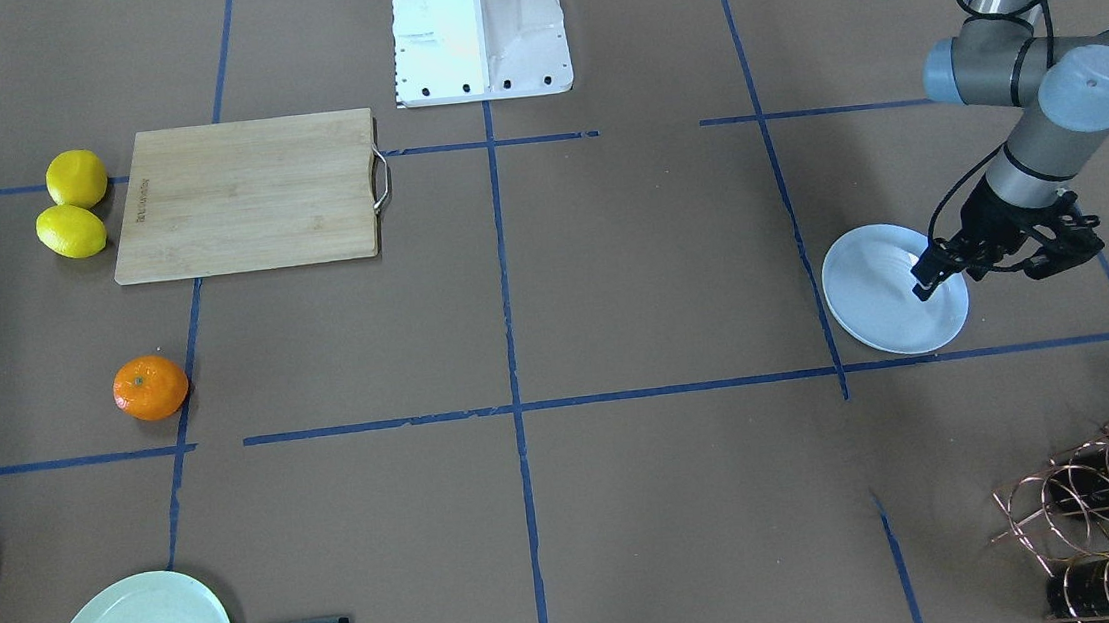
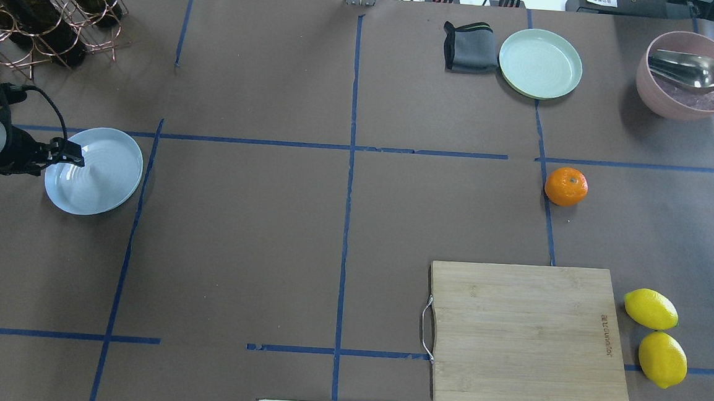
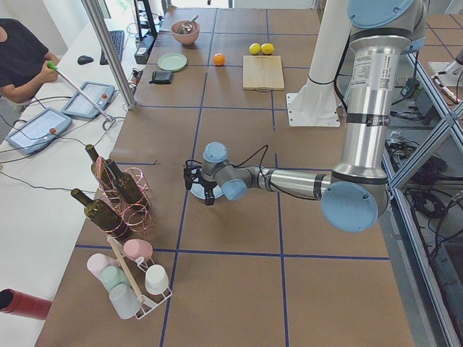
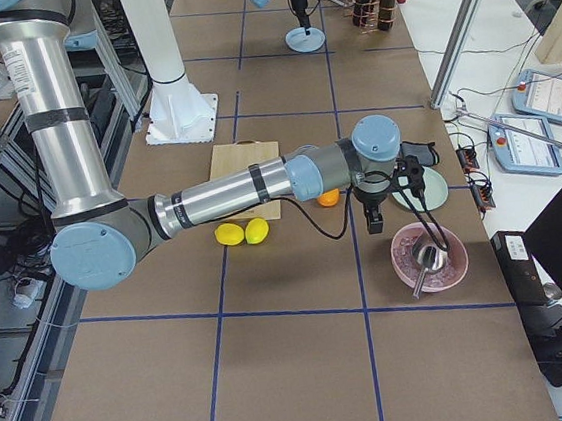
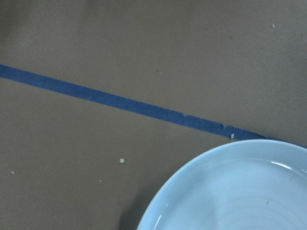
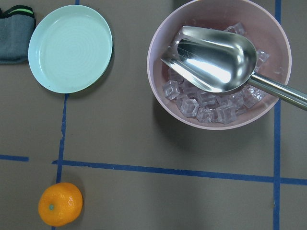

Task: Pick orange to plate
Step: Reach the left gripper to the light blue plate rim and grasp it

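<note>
Right pincer point(image 4: 375, 223), open, hangs near the orange point(image 1: 151, 387) on the bench point(image 1: 613, 296), presumably for pickup. Well apart, the empty plate point(image 1: 875, 299) lies under the left pincer point(image 1: 997, 265), jaws spread, holding nothing.

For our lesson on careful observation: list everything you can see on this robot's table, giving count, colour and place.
orange: one, bright orange, robot's right side, beside blue tape
white plate: one, bluish white, robot's left side
cloth: one, grey, folded, far side
green plate: one, pale mint, far right, beside the cloth
cutting board: one, light wood, near right
lemons: two, yellow, at the cutting board's right end
bowl: one, pink, far right corner, holding ice cubes
scoop: one, silver, in the bowl
bottle rack: one, copper wire, far left corner
left gripper: one, black, over the white plate
right gripper: one, black, hovering near the bowl
</note>
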### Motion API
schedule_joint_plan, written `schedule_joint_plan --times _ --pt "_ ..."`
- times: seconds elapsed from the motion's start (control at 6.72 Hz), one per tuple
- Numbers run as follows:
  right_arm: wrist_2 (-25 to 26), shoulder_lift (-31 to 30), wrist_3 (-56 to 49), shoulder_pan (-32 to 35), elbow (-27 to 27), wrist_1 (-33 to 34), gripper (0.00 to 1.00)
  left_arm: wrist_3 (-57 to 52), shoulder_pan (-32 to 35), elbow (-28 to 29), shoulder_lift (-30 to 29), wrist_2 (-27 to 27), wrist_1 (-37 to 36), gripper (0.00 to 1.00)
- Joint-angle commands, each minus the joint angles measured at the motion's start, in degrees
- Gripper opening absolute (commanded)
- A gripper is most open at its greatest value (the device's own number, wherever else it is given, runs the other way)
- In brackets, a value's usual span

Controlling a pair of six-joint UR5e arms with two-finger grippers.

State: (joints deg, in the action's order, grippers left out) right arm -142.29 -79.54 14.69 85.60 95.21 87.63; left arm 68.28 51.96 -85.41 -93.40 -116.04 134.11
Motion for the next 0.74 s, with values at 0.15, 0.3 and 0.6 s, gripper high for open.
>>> schedule_joint_plan --times 0.15,0.3,0.6 --pt "0.0 -0.1 0.6 0.0 0.2 0.0 1.0 0.4 0.0 -0.5 0.9 -0.2 0.0 0.19" --pt "0.0 -0.1 0.6 0.0 0.2 0.0 1.0 0.4 0.0 -1.0 0.9 -0.5 0.0 0.0" --pt "0.0 0.0 0.6 0.0 0.2 0.0 1.0 0.1 0.1 -4.0 3.0 -0.9 -0.1 0.0"
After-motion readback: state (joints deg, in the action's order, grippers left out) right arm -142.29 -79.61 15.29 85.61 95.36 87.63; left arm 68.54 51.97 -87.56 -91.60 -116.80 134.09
